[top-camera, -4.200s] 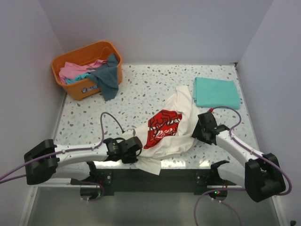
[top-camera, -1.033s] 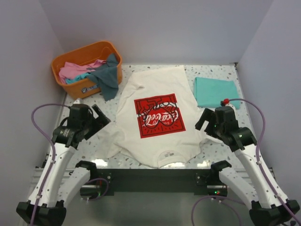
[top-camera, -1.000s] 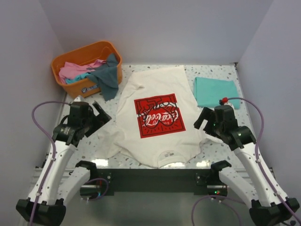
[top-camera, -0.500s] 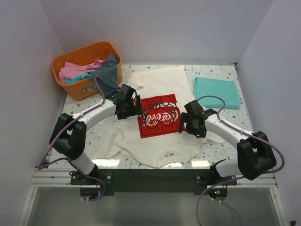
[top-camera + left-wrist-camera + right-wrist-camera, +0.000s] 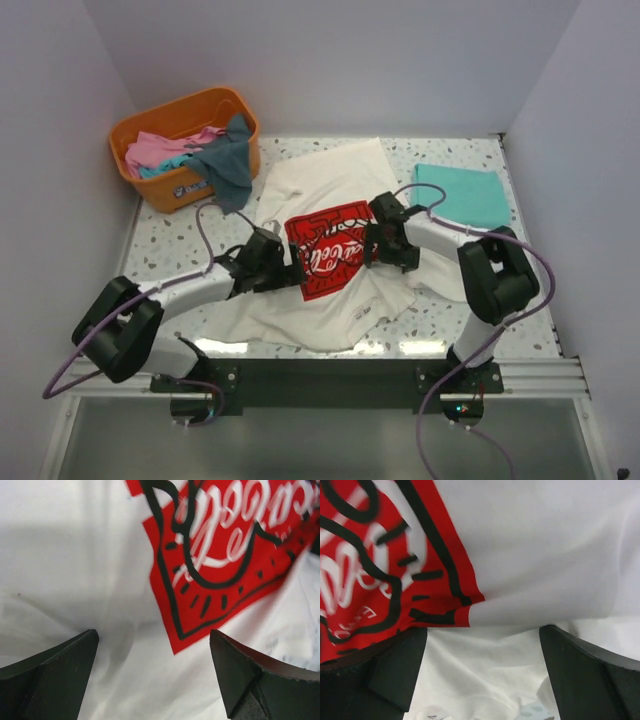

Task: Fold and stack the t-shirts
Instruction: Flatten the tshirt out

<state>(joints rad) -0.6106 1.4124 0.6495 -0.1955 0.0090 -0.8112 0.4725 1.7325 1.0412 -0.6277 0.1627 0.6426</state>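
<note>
Between the dark, wedge-shaped fingers point(image 5: 50, 680) of my left gripper point(image 5: 154, 640), which stand wide apart with nothing gripped, I see the cream-white t-shirt point(image 5: 75, 555). It is soft matte cloth with shallow wrinkles. One corner of its red print point(image 5: 225, 575), a rectangle with black outlines and white curly lettering, points toward the gap. My right gripper point(image 5: 483, 635) is spread wide too and grips nothing. A fold of the white cloth runs across its gap, and the edge of the print bends over this fold.

From above, both grippers sit on the shirt in the middle of the table point(image 5: 170, 240), a speckled terrazzo surface. The left one is at the near-left side of the print and the right one at its far-right side. The collar lies toward the near edge. A plain teal-green t-shirt point(image 5: 465, 195) is folded into a flat rectangle by the far right corner. At the far left corner stands the orange basket point(image 5: 180, 100) of smooth plastic, with a pink t-shirt point(image 5: 150, 150) inside and a dark grey-blue t-shirt point(image 5: 228, 170) hanging over its rim.

Half a second ago my left gripper was at the far-left side of the print, closer to the basket; it has come toward the near edge. A second ago the shirt lay flat with both arms drawn back to its sides. Now the print is tilted and the cloth around it is bunched.
</note>
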